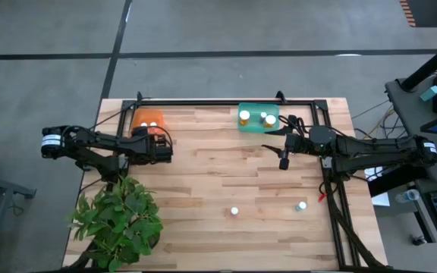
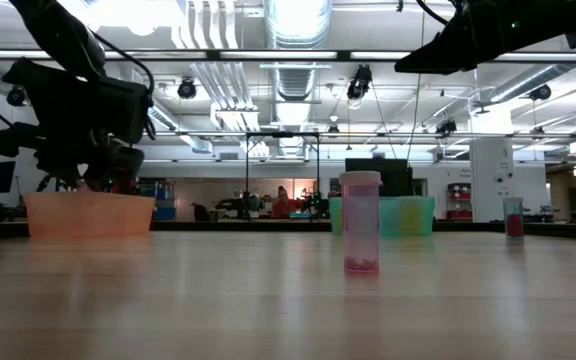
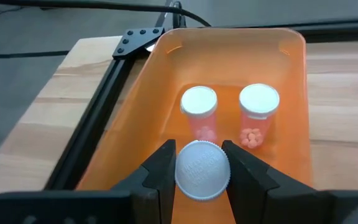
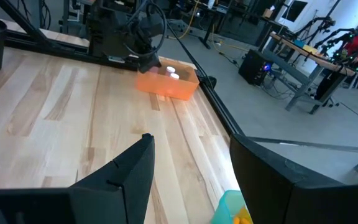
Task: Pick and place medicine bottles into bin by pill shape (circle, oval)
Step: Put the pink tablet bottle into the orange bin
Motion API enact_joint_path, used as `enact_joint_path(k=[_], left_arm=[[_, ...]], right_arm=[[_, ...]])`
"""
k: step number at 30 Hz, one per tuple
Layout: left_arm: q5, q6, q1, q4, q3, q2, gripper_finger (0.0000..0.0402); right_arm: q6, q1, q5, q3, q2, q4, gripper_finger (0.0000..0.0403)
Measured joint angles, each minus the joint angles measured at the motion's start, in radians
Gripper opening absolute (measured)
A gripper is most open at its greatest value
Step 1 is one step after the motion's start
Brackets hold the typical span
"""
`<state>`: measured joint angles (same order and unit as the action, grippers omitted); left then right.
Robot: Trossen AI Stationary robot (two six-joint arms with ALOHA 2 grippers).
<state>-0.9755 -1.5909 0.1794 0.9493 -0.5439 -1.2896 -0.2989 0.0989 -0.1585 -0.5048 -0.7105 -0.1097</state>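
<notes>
Your left end effector (image 3: pixel 196 163) gripped a white-capped bottle (image 3: pixel 202 170) above the orange bin (image 3: pixel 294 93); your right end effector (image 4: pixel 188 168) hung open, empty, well right of that bin.

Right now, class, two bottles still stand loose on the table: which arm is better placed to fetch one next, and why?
The right. Its open end effector is empty and nearer the loose bottles. The left end effector is shut on a bottle over the orange bin.
</notes>
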Motion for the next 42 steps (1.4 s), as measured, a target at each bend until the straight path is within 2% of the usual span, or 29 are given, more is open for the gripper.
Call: enact_joint_path(k=[13, 25, 42], left_arm=[[-0.016, 0.002, 0.01, -0.052, 0.061, 0.0, 0.0092], [-0.018, 0.001, 0.01, -0.052, 0.062, 0.0, 0.0119], [-0.001, -0.001, 0.011, -0.052, 0.062, 0.0, 0.0123]], right_arm=[[0.0, 0.0, 0.0, 0.0, 0.0, 0.0, 0.0198], [0.0, 0.0, 0.0, 0.0, 0.0, 0.0, 0.0198], [0.001, 0.0, 0.0, 0.0, 0.0, 0.0, 0.0199]])
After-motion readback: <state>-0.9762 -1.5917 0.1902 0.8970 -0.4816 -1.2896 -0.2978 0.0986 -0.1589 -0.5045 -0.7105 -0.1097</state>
